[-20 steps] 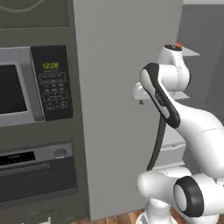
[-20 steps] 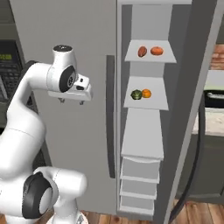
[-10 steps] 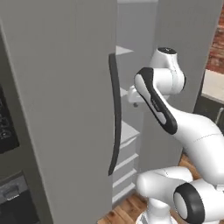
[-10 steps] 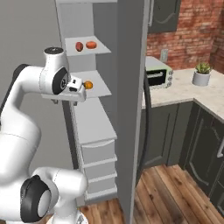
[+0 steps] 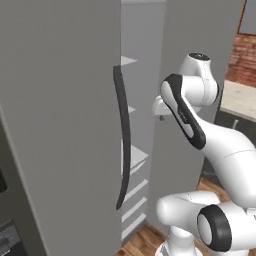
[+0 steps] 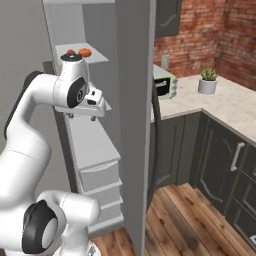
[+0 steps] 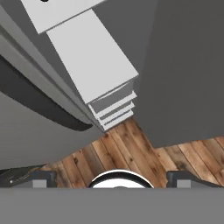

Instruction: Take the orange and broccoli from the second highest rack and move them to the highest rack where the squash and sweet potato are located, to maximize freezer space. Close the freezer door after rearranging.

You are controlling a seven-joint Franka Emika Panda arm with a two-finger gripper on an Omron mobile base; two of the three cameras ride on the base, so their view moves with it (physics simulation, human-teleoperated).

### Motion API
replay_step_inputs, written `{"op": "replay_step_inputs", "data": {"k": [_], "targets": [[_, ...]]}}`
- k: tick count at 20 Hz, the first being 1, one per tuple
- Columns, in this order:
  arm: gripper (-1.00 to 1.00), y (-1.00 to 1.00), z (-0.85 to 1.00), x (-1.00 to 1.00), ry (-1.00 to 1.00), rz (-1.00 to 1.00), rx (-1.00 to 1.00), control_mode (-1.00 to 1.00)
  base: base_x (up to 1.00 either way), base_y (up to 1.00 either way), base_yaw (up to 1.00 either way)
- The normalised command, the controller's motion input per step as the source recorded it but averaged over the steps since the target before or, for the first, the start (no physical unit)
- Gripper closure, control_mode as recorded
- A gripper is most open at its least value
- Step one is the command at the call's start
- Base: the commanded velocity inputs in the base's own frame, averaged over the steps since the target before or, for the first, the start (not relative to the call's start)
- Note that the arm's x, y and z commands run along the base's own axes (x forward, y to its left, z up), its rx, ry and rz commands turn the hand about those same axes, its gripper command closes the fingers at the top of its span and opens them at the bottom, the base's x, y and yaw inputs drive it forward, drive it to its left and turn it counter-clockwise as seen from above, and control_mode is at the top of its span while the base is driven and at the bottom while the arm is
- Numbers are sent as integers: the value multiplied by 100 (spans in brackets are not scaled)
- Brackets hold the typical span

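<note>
Upper left of the right base view, I see the freezer [image 6: 60,45] standing open, its freezer door [image 6: 134,115] swung out edge-on at frame centre. 2 orange-red items [image 6: 80,52] sit on the highest rack [image 6: 95,56]. My gripper [image 6: 90,111] hangs beside the shelves; I cannot tell how its jaws stand.

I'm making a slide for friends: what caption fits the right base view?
White robot arm raises its gripper beside the tall grey freezer's open door, two small orange-red items on the top white shelf.
</note>
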Motion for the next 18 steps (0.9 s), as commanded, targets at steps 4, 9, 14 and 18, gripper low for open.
{"op": "replay_step_inputs", "data": {"k": [4,9,14,18], "targets": [[-100,0,0,0,0,0,0,100,53,13,-4],[-100,0,0,0,0,0,0,100,53,2,0],[-100,0,0,0,0,0,0,100,39,-22,0],[-100,0,0,0,0,0,0,100,46,-21,0]]}}
